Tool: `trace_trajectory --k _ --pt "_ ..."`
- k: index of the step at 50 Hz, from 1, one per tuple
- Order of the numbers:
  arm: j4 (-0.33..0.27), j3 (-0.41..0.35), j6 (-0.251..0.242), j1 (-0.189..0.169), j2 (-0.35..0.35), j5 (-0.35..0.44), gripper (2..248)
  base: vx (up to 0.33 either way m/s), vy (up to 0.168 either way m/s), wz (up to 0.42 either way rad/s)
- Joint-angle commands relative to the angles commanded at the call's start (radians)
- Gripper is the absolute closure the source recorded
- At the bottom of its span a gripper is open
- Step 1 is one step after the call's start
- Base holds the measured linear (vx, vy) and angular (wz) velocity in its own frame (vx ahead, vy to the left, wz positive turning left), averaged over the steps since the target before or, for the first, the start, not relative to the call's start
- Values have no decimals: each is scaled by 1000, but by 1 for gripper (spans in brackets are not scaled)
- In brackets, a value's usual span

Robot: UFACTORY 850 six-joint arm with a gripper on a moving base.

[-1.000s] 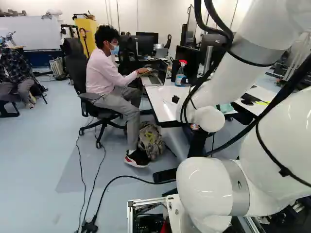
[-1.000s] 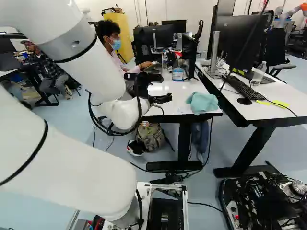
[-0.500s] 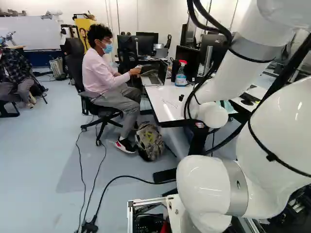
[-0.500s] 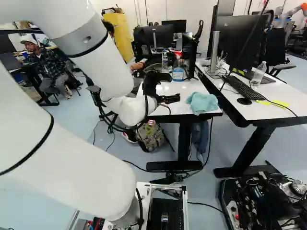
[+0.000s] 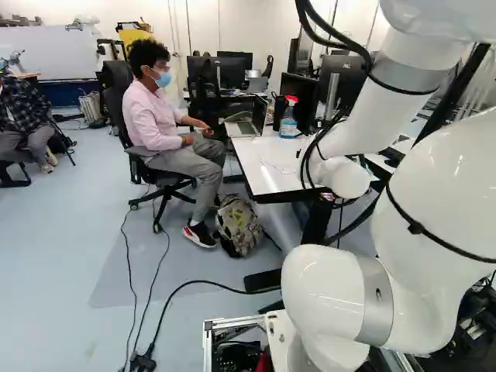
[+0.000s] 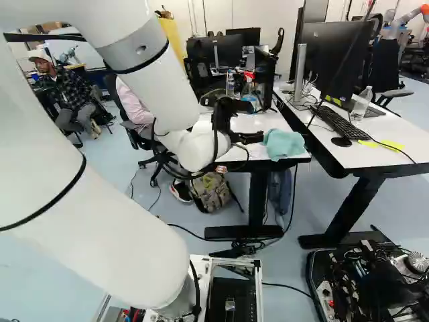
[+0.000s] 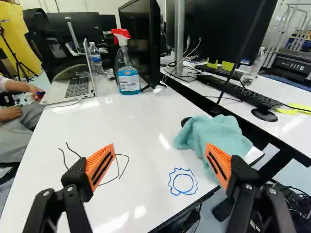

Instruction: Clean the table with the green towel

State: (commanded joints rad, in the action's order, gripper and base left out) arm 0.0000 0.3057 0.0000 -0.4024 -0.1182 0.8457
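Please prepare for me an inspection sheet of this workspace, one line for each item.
Surface: white table bears a blue drawing and thin dark lines.
Job's things: green towel, crumpled near the table's edge; spray bottle upright.
Clutter: open laptop, on the table.
Gripper: open; towel not gripped.
Cables: black cable across the floor; others looped along the arm.
Surroundings: backpack on the floor; neighbouring desk with keyboard and mouse.

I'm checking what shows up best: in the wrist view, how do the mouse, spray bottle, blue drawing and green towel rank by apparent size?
1. green towel
2. spray bottle
3. blue drawing
4. mouse
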Motion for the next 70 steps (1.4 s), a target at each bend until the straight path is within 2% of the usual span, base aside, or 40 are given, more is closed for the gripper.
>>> trace_trajectory --k 31,53,70 --pt "0 80 0 -99 83 -7 3 0 0 0" --pt "0 150 0 -162 152 -62 3 0 0 0" --pt "0 233 0 -194 230 -120 3 0 0 0"
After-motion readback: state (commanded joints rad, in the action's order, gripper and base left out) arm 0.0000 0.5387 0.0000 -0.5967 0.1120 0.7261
